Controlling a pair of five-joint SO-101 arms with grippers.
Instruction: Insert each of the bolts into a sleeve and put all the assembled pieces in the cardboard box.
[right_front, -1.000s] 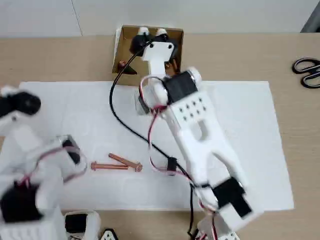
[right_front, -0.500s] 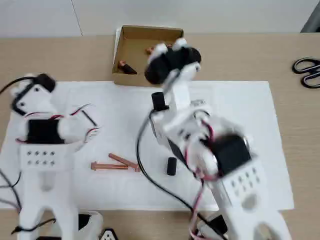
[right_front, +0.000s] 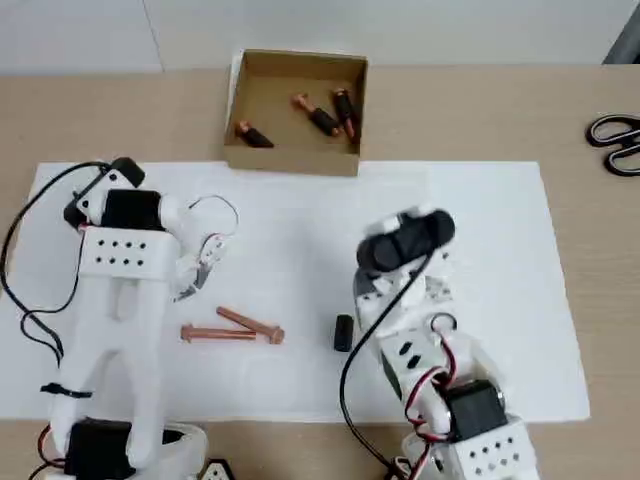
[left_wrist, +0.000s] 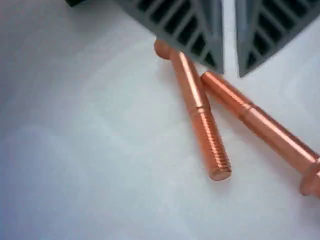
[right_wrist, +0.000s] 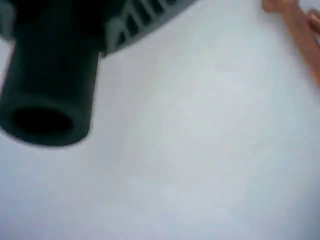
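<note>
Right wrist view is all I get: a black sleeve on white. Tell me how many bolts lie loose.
Observer: Two bolts lie close together on the white sheet.
Operator: Report the left gripper.
Observer: The left gripper hangs just above those bolts, its fingers slightly apart with nothing between them.
Operator: Count what's in the box.
Observer: The cardboard box holds three assembled pieces.

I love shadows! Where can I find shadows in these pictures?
High view: even light, only pale soft shadows on the white sheet. Left wrist view: faint shadows beside the two bolts. Right wrist view: the sleeve casts hardly any.
</note>
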